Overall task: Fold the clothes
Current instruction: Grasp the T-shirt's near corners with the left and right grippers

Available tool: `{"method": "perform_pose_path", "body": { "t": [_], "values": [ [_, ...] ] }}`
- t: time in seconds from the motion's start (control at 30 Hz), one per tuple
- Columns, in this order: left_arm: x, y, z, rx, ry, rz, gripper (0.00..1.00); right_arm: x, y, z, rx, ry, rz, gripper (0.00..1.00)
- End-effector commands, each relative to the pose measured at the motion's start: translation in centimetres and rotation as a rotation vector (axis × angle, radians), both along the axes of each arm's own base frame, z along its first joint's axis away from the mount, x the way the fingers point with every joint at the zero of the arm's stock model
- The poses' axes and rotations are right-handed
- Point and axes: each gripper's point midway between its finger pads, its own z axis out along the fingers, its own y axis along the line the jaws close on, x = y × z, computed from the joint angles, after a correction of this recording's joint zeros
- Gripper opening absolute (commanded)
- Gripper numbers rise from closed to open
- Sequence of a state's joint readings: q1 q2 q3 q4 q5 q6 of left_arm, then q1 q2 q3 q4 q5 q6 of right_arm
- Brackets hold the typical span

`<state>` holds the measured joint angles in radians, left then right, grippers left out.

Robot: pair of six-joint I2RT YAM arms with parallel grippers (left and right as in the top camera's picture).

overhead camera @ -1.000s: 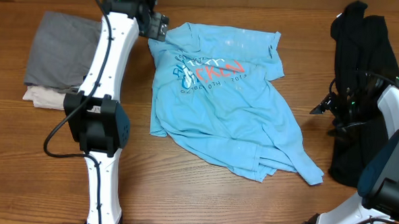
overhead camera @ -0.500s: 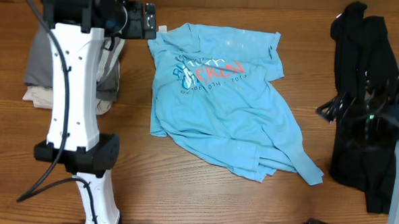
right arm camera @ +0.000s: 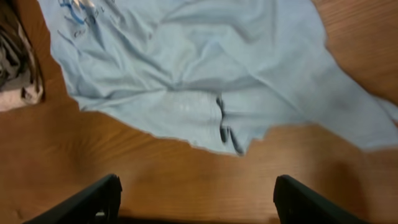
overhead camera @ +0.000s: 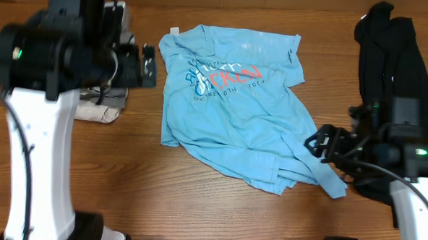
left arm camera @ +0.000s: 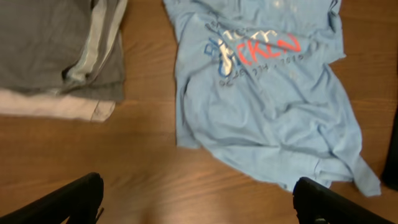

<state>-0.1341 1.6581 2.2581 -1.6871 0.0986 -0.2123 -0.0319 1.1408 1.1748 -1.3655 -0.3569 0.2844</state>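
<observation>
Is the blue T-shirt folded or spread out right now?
Spread out, not folded: the T-shirt lies rumpled on the table, chest lettering showing.

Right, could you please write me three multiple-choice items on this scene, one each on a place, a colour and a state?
1. Where is the folded grey and beige stack?
A) on the T-shirt
B) beside the T-shirt, not touching it
C) under the T-shirt
2. What colour is the largest chest lettering?
A) green
B) yellow
C) red
3. How does the T-shirt lie?
A) spread out, rumpled, unfolded
B) neatly folded
C) rolled into a ball
Answers:
1 B: a gap separates them in the left wrist view.
2 C: the big letters are red.
3 A: its whole front shows, hem creased.
</observation>
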Motion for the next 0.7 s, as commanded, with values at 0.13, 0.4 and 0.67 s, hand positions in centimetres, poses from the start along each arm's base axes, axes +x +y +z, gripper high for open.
{"method": "perform_pose_path", "body": {
  "t": [0.13, 0.4, 0.67],
  "values": [
    [-2.2, 1.5, -6.6, 0.073, 0.184, 0.061, 1.0, 1.3, 3.4, -8.2, -0.001, 0.037, 0.016, 0.79],
    [-0.5, 1.5, -14.9, 0.094, 0.256, 0.084, 1.0, 3.5, 4.3, -13.9, -0.073, 0.063, 0.041, 0.67],
    [-1.1, 1.8, -19.7, 0.11, 0.308, 0.091, 1.0, 3.7, 5.2, -17.2, -0.156, 0.119, 0.066, 0.56]
  ]
}}
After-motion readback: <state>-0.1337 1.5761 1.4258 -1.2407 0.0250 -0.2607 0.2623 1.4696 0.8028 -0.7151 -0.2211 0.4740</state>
